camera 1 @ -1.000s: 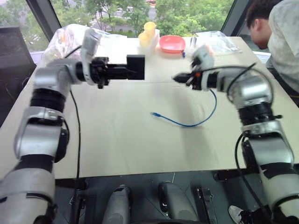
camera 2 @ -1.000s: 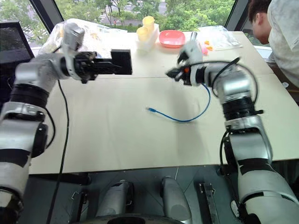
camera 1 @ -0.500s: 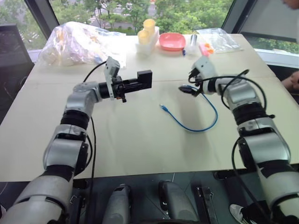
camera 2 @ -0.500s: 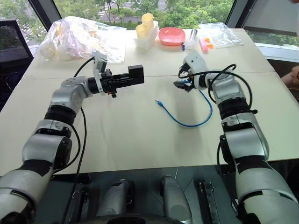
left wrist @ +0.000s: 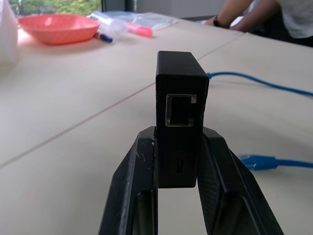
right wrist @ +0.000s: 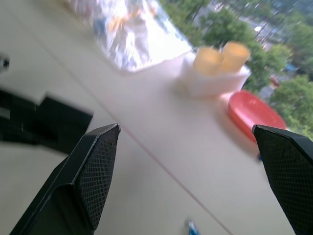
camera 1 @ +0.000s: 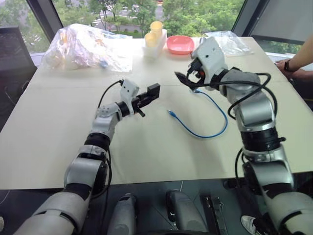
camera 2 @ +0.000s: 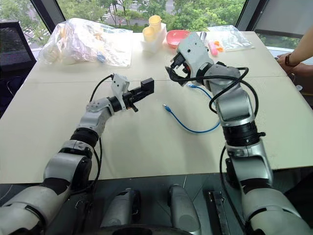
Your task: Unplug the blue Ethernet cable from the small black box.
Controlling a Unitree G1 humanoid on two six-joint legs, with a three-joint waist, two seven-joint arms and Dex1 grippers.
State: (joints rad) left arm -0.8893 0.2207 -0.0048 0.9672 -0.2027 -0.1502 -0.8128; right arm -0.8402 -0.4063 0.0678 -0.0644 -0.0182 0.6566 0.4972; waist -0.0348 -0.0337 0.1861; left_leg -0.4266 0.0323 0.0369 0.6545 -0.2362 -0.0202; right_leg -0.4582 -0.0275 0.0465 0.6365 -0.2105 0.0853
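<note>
My left gripper (camera 1: pixel 148 95) is shut on the small black box (camera 1: pixel 153 91), held level just above the table's middle. In the left wrist view the small black box (left wrist: pixel 180 98) sits between both fingers (left wrist: pixel 139 196), and its port faces the camera with nothing plugged in. The blue Ethernet cable (camera 1: pixel 208 134) lies loose on the table in a curve. One plug (camera 1: pixel 170 112) rests right of the box, and the other end (camera 1: pixel 195 90) lies under my right gripper (camera 1: pixel 187 77). That gripper hangs open above the table, holding nothing, its fingers (right wrist: pixel 93 166) spread wide.
At the table's far edge stand a pink bowl (camera 1: pixel 180 45), yellow cups in a white holder (camera 1: pixel 155 33), a crumpled plastic bag (camera 1: pixel 83 46) and a clear bag with markers (camera 1: pixel 227 41). A person's arm (camera 1: pixel 296 68) rests at the right edge.
My right gripper opened, let the cable end drop to the table and rose. My left arm sank lower with the box. The person at the far right drew back.
</note>
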